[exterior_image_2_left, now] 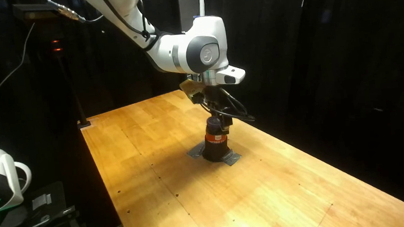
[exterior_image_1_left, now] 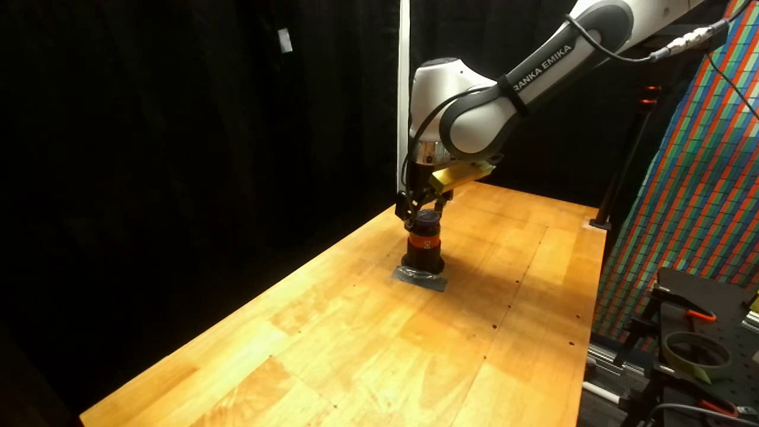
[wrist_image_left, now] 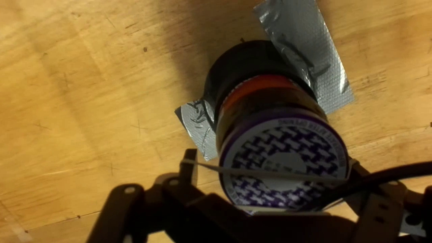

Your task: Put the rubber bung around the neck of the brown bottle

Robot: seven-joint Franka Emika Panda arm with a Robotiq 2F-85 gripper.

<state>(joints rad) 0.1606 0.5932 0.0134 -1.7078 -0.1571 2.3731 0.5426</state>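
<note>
The brown bottle (wrist_image_left: 270, 98) stands upright, with an orange label and a purple-and-white patterned top. It also shows in both exterior views (exterior_image_1_left: 424, 242) (exterior_image_2_left: 215, 138). Its bottom sits in a black round base (wrist_image_left: 236, 62). My gripper (wrist_image_left: 271, 164) is open at the bottle's top, also in both exterior views (exterior_image_1_left: 425, 216) (exterior_image_2_left: 223, 126). The rubber bung looks like a thin pale band (wrist_image_left: 263, 173) stretched between the two fingers, one strand crossing over the lid. The left finger stands apart from the lid. The right finger is close to its edge; contact cannot be told.
Grey tape strips (wrist_image_left: 324, 67) (exterior_image_2_left: 232, 158) hold the base to the wooden table (exterior_image_1_left: 379, 350). A dark post (exterior_image_1_left: 600, 222) stands at the far table corner. A dark cart with a tape roll (exterior_image_1_left: 697, 353) is beside the table. A black cable (wrist_image_left: 388, 173) crosses near the right finger.
</note>
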